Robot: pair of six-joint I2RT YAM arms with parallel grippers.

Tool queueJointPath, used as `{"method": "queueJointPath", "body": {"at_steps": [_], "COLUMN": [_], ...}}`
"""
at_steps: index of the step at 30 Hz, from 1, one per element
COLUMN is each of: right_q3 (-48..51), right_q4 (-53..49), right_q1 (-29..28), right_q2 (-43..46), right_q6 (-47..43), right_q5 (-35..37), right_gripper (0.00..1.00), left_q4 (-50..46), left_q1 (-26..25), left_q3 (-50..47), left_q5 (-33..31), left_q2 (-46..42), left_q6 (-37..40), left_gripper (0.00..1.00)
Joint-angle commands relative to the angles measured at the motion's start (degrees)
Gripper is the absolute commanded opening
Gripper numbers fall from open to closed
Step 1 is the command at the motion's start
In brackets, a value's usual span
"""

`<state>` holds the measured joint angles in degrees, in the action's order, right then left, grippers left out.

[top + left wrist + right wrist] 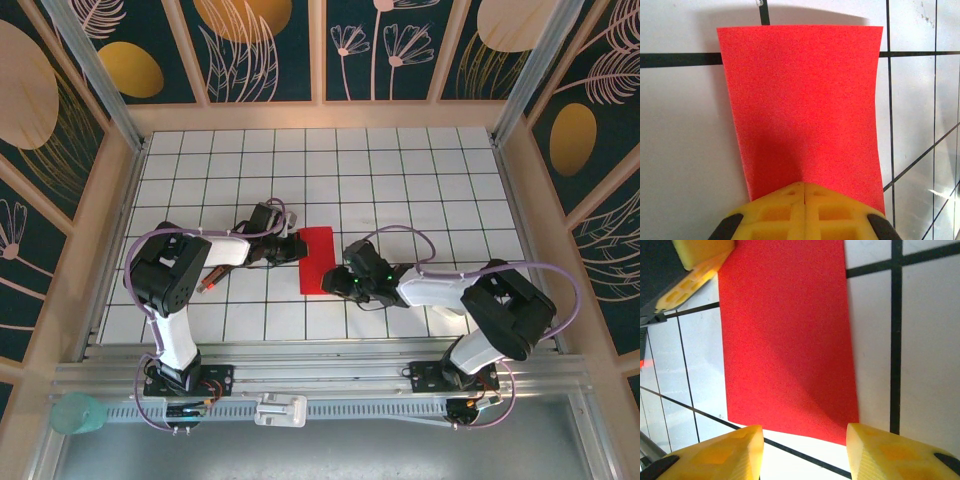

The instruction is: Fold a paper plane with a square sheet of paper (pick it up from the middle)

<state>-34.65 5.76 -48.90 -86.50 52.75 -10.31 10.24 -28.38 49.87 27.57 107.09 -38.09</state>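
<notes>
Left gripper (805,192) first: its yellow fingers are pressed tight together, clamped on the left long edge of the square sheet of paper (318,260), which fans out ahead of them in the left wrist view. Over to the right gripper (805,450): its jaws stand well apart at the sheet's near short edge, both fingers by the right corner, with no grip on anything.

The sheet shows as a narrow red rectangle lying on the white gridded bench (400,170), a little left of centre. Its long axis runs from the near side toward the far wall, leaning slightly. All four edges look straight and clean.

Each arm's forearm reaches in from its own side, crowding the near half of the bench. Beyond the sheet, the far rows of tiles lie open. Patterned wall panels (265,45) fence in the bench, and a metal rail (350,378) runs along its near edge. A teal object (75,413) sits at the near left corner, well apart from the sheet.
</notes>
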Motion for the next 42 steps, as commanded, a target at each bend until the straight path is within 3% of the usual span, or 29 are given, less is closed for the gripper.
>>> {"method": "queueJointPath", "body": {"at_steps": [1, 13, 30, 42], "right_q3": [0.5, 0.4, 2.4, 1.4], "right_q4": [-2.8, -2.4, 9.8, -2.7], "right_q1": [-1.0, -1.1, 0.5, -1.1], "right_q2": [0.4, -0.5, -1.8, 2.0], "right_q6": [1.8, 2.6, 4.3, 4.7], "right_q5": [3.3, 4.0, 1.4, 6.4], "right_gripper": [0.48, 0.51, 0.51, 0.51], "left_q4": [-3.6, -3.8, -3.5, -3.2], "left_q1": [0.3, 0.3, 0.3, 0.3], "left_q3": [-1.5, -1.4, -1.8, -1.9], "left_q5": [-1.6, -1.6, -1.4, -1.4], "left_q2": [0.0, -0.3, -0.4, -0.4], "left_q6": [1.3, 1.4, 1.5, 1.3], "left_gripper": [0.0, 0.0, 0.0, 0.0]}}
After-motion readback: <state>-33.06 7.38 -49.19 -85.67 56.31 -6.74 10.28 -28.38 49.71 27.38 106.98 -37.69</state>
